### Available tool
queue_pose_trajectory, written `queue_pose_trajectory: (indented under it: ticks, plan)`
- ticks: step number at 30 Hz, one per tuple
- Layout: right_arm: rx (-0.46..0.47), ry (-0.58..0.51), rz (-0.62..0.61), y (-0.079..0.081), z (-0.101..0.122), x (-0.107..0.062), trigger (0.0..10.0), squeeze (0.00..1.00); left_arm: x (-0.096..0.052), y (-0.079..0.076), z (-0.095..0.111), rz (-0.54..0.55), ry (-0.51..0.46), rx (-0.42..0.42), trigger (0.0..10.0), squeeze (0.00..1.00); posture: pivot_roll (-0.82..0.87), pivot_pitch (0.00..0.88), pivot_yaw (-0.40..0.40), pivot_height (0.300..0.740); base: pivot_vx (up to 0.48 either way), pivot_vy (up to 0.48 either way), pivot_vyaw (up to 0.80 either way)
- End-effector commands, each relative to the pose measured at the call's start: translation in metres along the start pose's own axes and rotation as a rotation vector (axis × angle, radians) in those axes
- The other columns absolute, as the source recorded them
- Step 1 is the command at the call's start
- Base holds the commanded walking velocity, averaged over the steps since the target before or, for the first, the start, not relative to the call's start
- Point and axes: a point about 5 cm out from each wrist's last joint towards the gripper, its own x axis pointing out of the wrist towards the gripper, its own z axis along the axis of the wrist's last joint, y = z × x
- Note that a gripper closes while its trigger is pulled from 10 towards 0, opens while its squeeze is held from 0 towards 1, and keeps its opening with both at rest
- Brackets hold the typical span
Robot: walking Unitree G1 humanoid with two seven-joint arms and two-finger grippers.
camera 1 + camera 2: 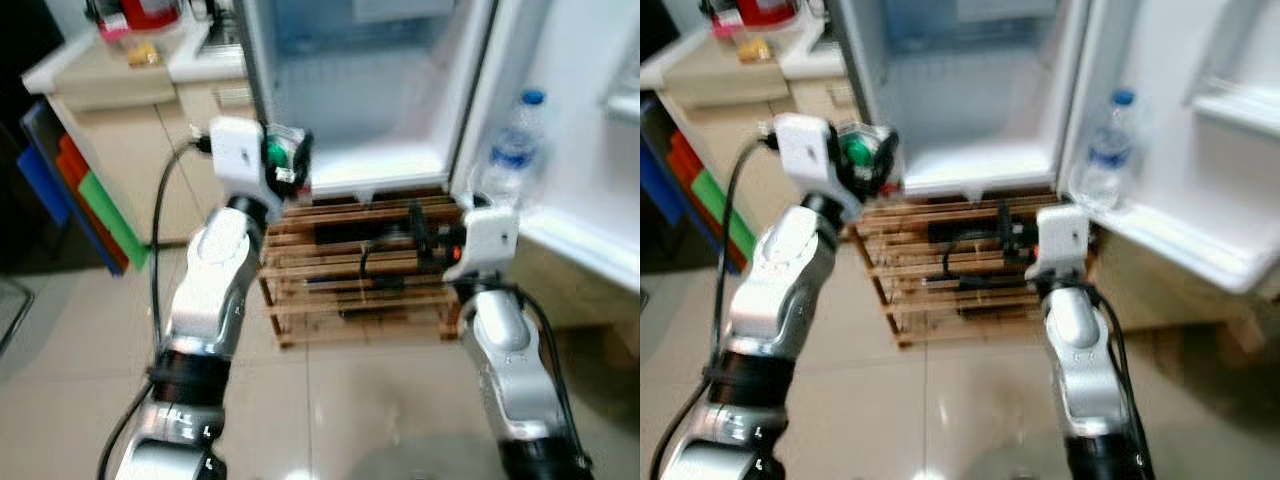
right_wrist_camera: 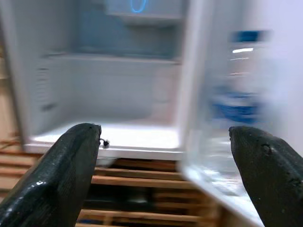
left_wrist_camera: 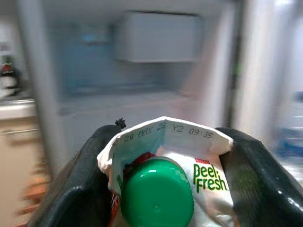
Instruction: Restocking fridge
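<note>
Green-capped juice carton sits pinched in the left gripper, just outside the fridge's lower left corner. It looks squashy, so squeeze gently. Right gripper gapes, holding nothing.

A white juice carton with a green screw cap and "peel fresh" lettering is sitting clamped between the left gripper's fingers, facing the open fridge, whose white interior is showing bare; a blue-capped water bottle is standing upright in the door shelf
</note>
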Motion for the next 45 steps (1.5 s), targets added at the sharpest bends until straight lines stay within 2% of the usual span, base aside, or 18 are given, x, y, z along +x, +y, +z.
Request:
queue_pose_trajectory:
  ticks: [1,4,6,7,11,14,23,27,32,41,43,45]
  plan:
    - [0.027,-0.001,0.041,0.009,0.001,0.001,10.0,0.0,0.0,0.008,0.004,0.006,-0.015,0.015,10.0,0.0,-0.15,0.0,0.112,0.74,0.0,0.0,0.0]
    - [0.083,0.026,0.048,0.007,-0.002,-0.001,10.0,0.0,0.001,0.006,0.001,-0.031,0.002,-0.012,10.0,0.0,-0.15,0.0,0.108,0.74,0.133,0.0,0.0]
    - [0.125,0.057,0.042,0.004,-0.007,-0.002,10.0,0.0,0.009,0.003,-0.001,-0.063,0.01,0.04,10.0,0.0,-0.14,0.0,0.106,0.74,0.48,0.0,0.0]
    - [0.14,0.07,0.041,0.004,-0.009,-0.002,10.0,0.0,0.016,0.005,0.001,-0.055,0.011,0.036,10.0,0.0,-0.15,0.0,0.108,0.74,0.48,0.0,0.0]
    - [0.161,0.073,0.062,0.006,-0.009,-0.001,10.0,0.0,0.025,0.01,0.004,-0.035,0.017,-0.006,10.0,0.0,-0.15,0.0,0.118,0.74,0.48,0.0,0.0]
    - [0.177,0.082,0.084,0.008,-0.01,-0.002,10.0,0.0,0.026,0.007,0.001,-0.07,0.026,0.0,10.0,0.0,-0.16,0.0,0.121,0.74,0.48,0.0,0.0]
    - [0.176,0.118,0.171,0.012,-0.012,-0.009,10.0,0.0,0.032,0.009,-0.001,-0.059,0.02,-0.022,10.0,0.0,-0.17,0.0,0.119,0.74,0.48,0.0,0.0]
    - [0.181,0.142,0.216,0.011,-0.014,-0.016,10.0,0.0,0.025,0.011,0.005,-0.045,-0.037,-0.092,10.0,0.0,-0.17,0.0,0.125,0.74,0.469,0.0,0.0]
    - [0.18,0.152,0.235,0.007,-0.013,-0.027,10.0,0.0,0.011,0.006,0.003,-0.059,-0.051,-0.041,10.0,0.0,-0.17,0.0,0.121,0.74,0.168,0.0,0.0]
    - [0.158,0.18,0.224,0.007,-0.016,-0.037,10.0,0.0,0.005,0.003,-0.001,-0.061,-0.028,-0.062,10.0,0.0,-0.17,0.0,0.121,0.74,0.0,0.0,0.15]
    - [0.144,0.18,0.2,0.004,-0.016,-0.039,10.0,0.0,0.004,0.002,-0.003,-0.068,-0.019,-0.063,10.0,0.0,-0.17,0.0,0.118,0.74,0.0,0.0,0.0]
    - [0.13,0.185,0.162,-0.004,-0.015,-0.049,10.0,0.0,0.003,0.001,-0.004,-0.068,-0.014,-0.061,10.0,0.0,-0.17,0.0,0.108,0.74,0.0,0.0,0.0]
